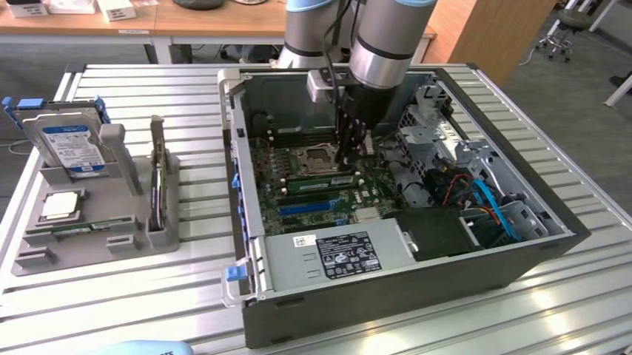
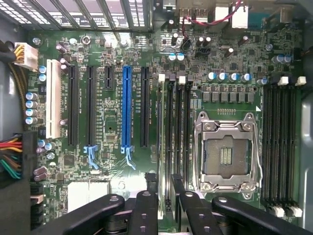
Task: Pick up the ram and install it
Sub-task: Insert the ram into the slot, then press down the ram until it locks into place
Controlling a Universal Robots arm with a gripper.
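Grey plastic forms the holder (image 1: 129,244) at the exterior view's left, and it stands on the slatted metal tabletop (image 1: 129,303). It carries a hard drive (image 1: 67,144) standing upright and a square silver processor chip (image 1: 61,205) lying flat. Near the chip, a spare green memory stick (image 1: 91,228) lies in its groove. Just beside the holder stands the open computer case (image 1: 395,292), with its green motherboard (image 1: 296,200) lying on the bottom.

The robot arm (image 1: 380,52) reaches down from above into the case. Its end effector (image 1: 345,164) hangs low over the memory slots next to the empty processor socket (image 1: 314,157). The ram (image 1: 333,180) stands on its long edge in one of these slots, directly under the end effector.

In the wrist view the two black fingers (image 2: 148,200) stand apart, one on each side of this slot. The thin board is in the gap between them, and they do not seem to press on it. Whether the ram sits fully down in the slot, one cannot tell.

More to the exterior view's right, blue cables (image 1: 493,207) run inside the case near its wall.
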